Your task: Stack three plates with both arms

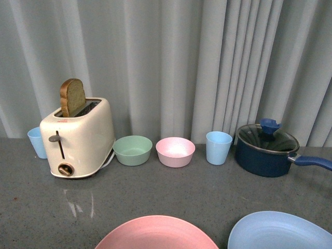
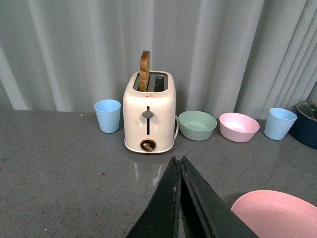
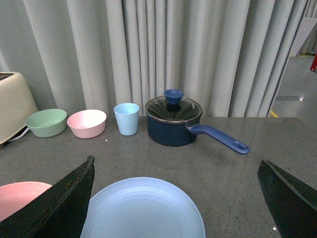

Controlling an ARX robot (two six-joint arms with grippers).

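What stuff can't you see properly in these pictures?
Beige plate: in no view at all.
Pink plate: front view, bottom edge cuts off its near part.
Light blue plate: front view, bottom edge cuts it; right wrist view, a finger of the right gripper hides some rim.
Pot: what is inside, dark lid hides it.

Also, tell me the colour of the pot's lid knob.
Blue knob, clearest in the right wrist view.

matte black, tapered jaws with scuffed, pale-flecked edges
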